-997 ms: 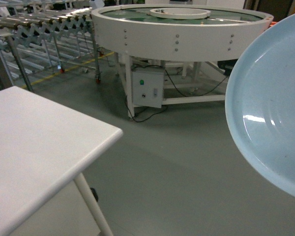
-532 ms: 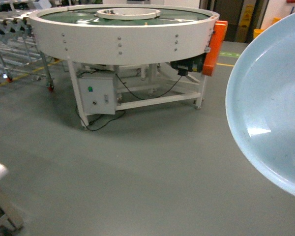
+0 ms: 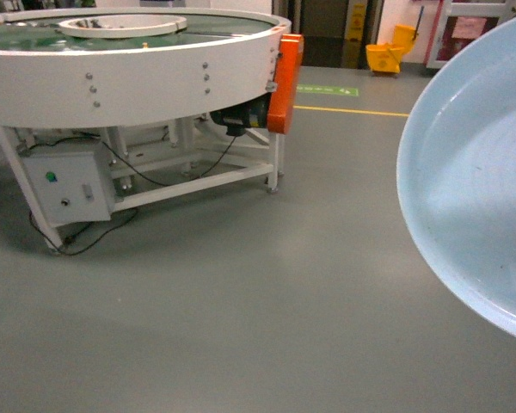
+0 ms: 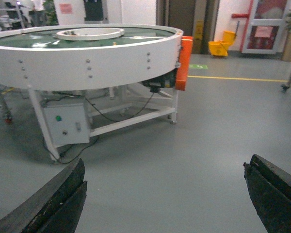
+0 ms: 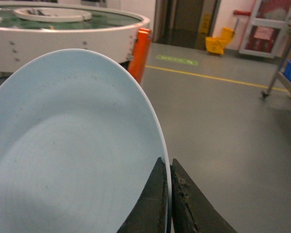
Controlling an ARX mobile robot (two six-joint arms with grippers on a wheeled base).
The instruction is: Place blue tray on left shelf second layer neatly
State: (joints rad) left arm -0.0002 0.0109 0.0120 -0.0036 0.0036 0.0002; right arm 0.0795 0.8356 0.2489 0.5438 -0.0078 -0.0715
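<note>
1. The right gripper (image 5: 168, 194) is pinched on the rim of the blue tray (image 5: 72, 160), its two dark fingers (image 5: 153, 204) pressed to either side of the thin edge at the tray's right side in the right wrist view.
2. The tray is carried in the air, tilted up on edge with its hollow face toward the cameras; in the head view it fills the right border (image 3: 482, 189) and runs off the frame.
3. The left gripper (image 4: 165, 194) holds nothing, its two black fingers (image 4: 53, 204) spread wide apart at the lower corners of the left wrist view, with bare grey floor (image 4: 184, 145) between them.
4. Beyond the grippers lies open grey floor crossed by a yellow line (image 3: 353, 110).
5. To the left stands a large round white turntable (image 3: 129, 64) on a white frame, with an orange guard (image 3: 285, 82) at its right end and a grey control box (image 3: 64, 181) below; black cables trail from the box onto the floor.
6. Farther back a yellow mop bucket (image 3: 391, 58) stands near a dark doorway (image 4: 184, 22).
7. At the far right of the right wrist view, a dark-blue crate (image 5: 290, 73) sits on a wheeled rack, only partly in frame.
</note>
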